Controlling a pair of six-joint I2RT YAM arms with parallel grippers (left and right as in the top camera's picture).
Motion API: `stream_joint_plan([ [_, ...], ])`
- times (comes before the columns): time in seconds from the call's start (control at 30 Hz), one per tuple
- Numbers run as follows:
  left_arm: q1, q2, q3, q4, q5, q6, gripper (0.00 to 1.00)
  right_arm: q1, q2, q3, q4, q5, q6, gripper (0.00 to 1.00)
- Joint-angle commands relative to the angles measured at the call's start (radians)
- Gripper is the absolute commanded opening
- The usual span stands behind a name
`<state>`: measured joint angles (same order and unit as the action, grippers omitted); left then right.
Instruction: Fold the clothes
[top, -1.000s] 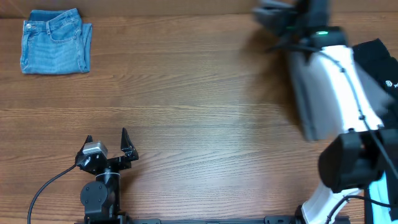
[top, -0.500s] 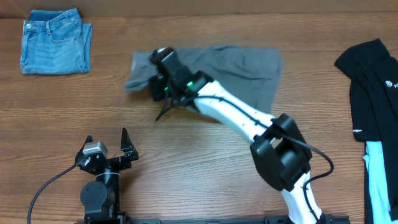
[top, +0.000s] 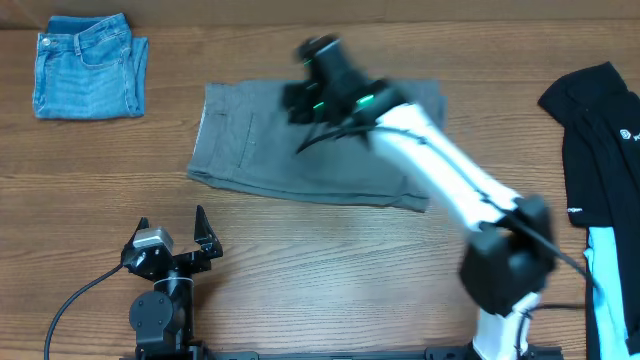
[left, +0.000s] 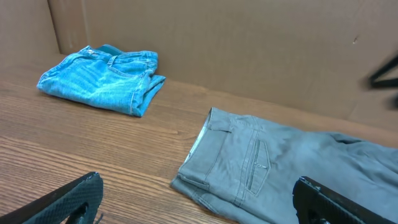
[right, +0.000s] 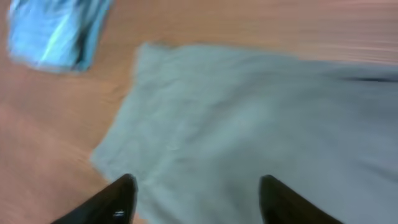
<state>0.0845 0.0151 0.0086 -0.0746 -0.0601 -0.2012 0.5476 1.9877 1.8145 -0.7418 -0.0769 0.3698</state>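
The clothes, plain grey shorts (top: 250, 150), lie spread flat across the middle of the wooden table, waistband to the left. The left wrist view shows their pocket seams (left: 280, 168). My right gripper (top: 305, 95) hovers over the shorts' upper middle, blurred by motion. Its wrist view shows the jaws wide open (right: 198, 183) above the grey fabric (right: 236, 118), with nothing between them. My left gripper (top: 170, 220) rests open near the front edge, just short of the shorts' near left corner (left: 196, 186).
Folded blue jeans (top: 88, 67) sit at the far left corner, also in the left wrist view (left: 102, 78). A black garment (top: 595, 140) with a pale piece (top: 605, 290) below it lies along the right edge. A cardboard wall (left: 249, 43) backs the table.
My right arm swept from the far right across the table with the grey shorts, laid them out, opened and let go, then drew back rightward. The left arm stayed still.
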Motion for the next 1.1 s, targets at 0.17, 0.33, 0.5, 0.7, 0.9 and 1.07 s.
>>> stream_joint_plan([
  [0.17, -0.005, -0.011, -0.004, 0.003, 0.005, 0.022, 1.00, -0.230, -0.064, -0.018, -0.326, -0.003, -0.005, 0.75],
  [0.33, -0.005, -0.011, -0.004, 0.003, 0.005, 0.022, 1.00, -0.270, -0.030, -0.138, -0.367, -0.003, 0.043, 0.35],
  [0.5, -0.005, -0.011, -0.004, 0.003, 0.005, 0.022, 1.00, -0.294, -0.025, -0.262, -0.321, -0.004, 0.088, 0.15],
  [0.7, -0.005, -0.011, -0.004, 0.003, 0.005, 0.022, 1.00, -0.301, -0.018, -0.401, -0.242, -0.004, 0.106, 0.09],
  [0.9, -0.005, -0.011, -0.004, 0.003, 0.005, 0.022, 1.00, -0.303, 0.010, -0.497, -0.152, -0.003, 0.110, 0.09],
  [1.07, -0.005, -0.011, -0.004, 0.003, 0.005, 0.022, 1.00, -0.320, 0.046, -0.540, -0.131, -0.003, 0.136, 0.05],
])
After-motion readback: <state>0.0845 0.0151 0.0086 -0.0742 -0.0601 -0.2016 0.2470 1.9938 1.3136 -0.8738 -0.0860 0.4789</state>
